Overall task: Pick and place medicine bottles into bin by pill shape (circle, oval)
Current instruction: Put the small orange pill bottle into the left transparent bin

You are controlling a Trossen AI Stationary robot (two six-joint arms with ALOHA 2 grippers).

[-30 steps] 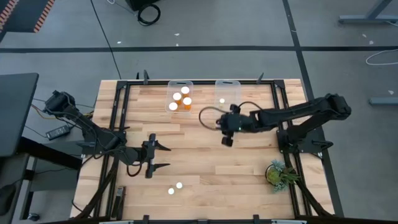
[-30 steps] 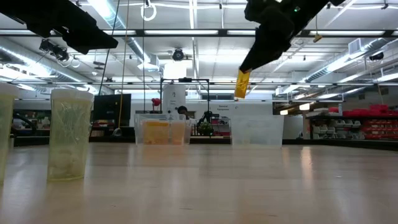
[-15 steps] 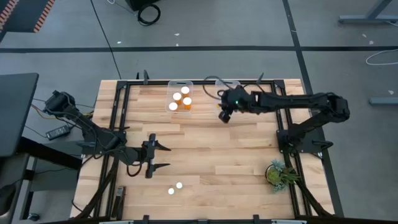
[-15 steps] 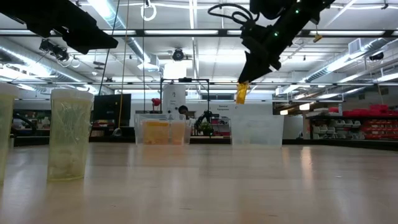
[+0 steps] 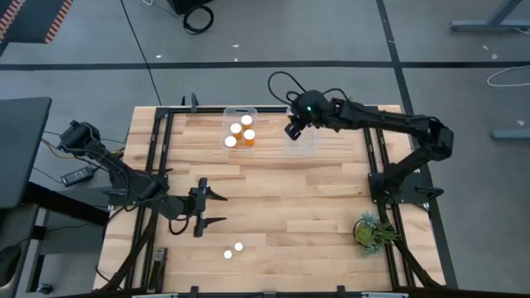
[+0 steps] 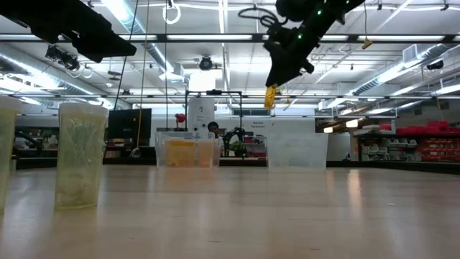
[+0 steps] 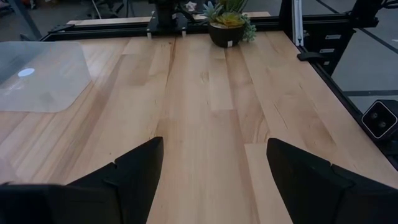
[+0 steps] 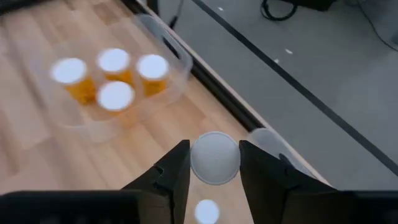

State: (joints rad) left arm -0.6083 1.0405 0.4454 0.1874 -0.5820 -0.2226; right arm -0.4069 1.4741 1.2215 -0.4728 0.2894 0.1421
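The right end effector (image 8: 214, 163) is clamped on a white-capped medicine bottle (image 8: 214, 158), held in the air over the far edge of the worktop (image 5: 273, 199), above the right-hand clear bin (image 5: 308, 142). One flat white disc lies below it, apparently inside that bin. The left-hand bin (image 5: 240, 129) holds four bottles (image 5: 246, 121). Two more (image 5: 233, 250) stand near the worktop's front edge, close to the left end effector (image 5: 217, 209), whose fingers are spread apart.
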